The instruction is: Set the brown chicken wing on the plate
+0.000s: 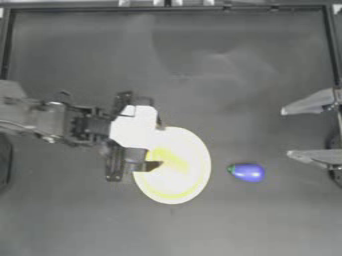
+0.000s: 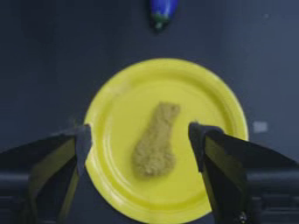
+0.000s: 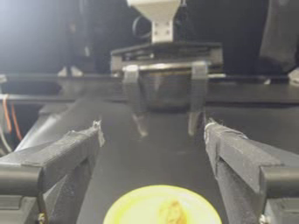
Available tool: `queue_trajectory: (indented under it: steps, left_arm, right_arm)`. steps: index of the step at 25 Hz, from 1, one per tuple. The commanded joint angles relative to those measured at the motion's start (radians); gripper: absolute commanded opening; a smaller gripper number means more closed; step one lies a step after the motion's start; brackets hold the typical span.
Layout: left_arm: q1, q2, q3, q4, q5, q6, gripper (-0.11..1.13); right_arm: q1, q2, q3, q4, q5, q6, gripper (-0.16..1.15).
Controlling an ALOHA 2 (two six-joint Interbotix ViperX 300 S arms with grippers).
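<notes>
Yellow plate [image 1: 175, 192] sits near table centre, slightly toward the left arm's side, on the dark table [image 1: 200, 65]. Brown chicken wing [image 2: 156, 141] lies flat on the plate, about mid-plate, clear of the rim all round; in the right wrist view it shows at the plate's middle [image 3: 173, 213]. Wing looks lumpy and grainy, tan-olive, narrow at one end and swelling to a rounded bulb at the other.

Left gripper [image 1: 148, 143] hangs over the plate's left-arm-side edge, jaws spread wide and released, one each side of the wing, not touching it; the left wrist view shows yellow plate between each jaw and the wing [image 2: 140, 148]. Right gripper [image 1: 298, 132] is drawn back at the table's right edge, jaws apart, holding nothing.

Blue rounded toy [image 1: 247, 172] with green tip lies on the table beside the plate, toward the right arm, apart from the rim. Plenty of bare table around plate and toy; table border well away on every side. No writing or labels readable
</notes>
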Motion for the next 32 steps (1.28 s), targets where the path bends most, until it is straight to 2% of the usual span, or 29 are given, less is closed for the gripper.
queue_trajectory:
  steps: [1,15,32]
  left_arm:
    - [0.002,-0.104,0.026,-0.002,-0.043,-0.012,0.97]
    - [0.002,-0.331,0.239,-0.002,-0.268,-0.094,0.97]
    - [0.012,-0.558,0.413,-0.005,-0.371,-0.132,0.97]
  right_arm:
    - [0.000,0.003,-0.012,0.005,-0.002,0.000,1.00]
    - [0.002,0.012,-0.015,0.005,0.000,-0.002,1.00]
    - [0.002,0.014,-0.023,0.005,0.005,-0.002,1.00]
